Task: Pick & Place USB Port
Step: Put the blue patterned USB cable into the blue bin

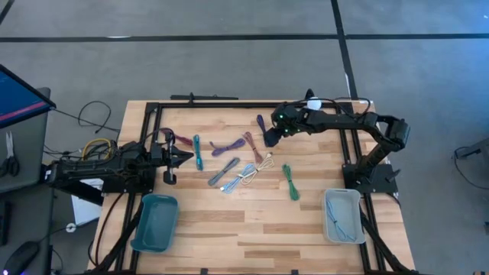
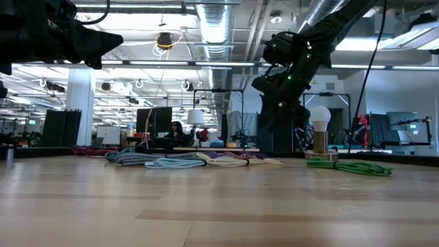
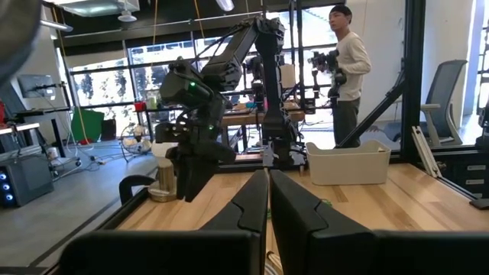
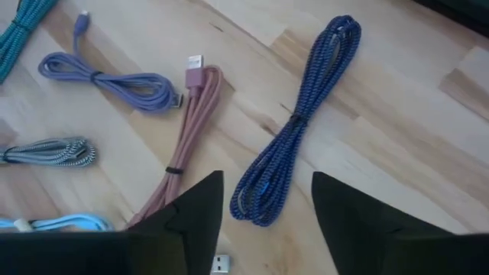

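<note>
right gripper (image 4: 267, 210): fingers spread apart, empty, above dark blue cable (image 4: 298, 122) | cable flat on counter (image 1: 229, 221), 12 o'clock of cable cluster | left gripper (image 1: 183, 157): fingers closed, 9 o'clock side

robotics lab | exposed ceiling ducts (image 2: 214, 27) | other robot rigs (image 3: 325, 61)

Overhead, table-level and 2 wrist views, table (image 1: 252, 221) shared.
</note>
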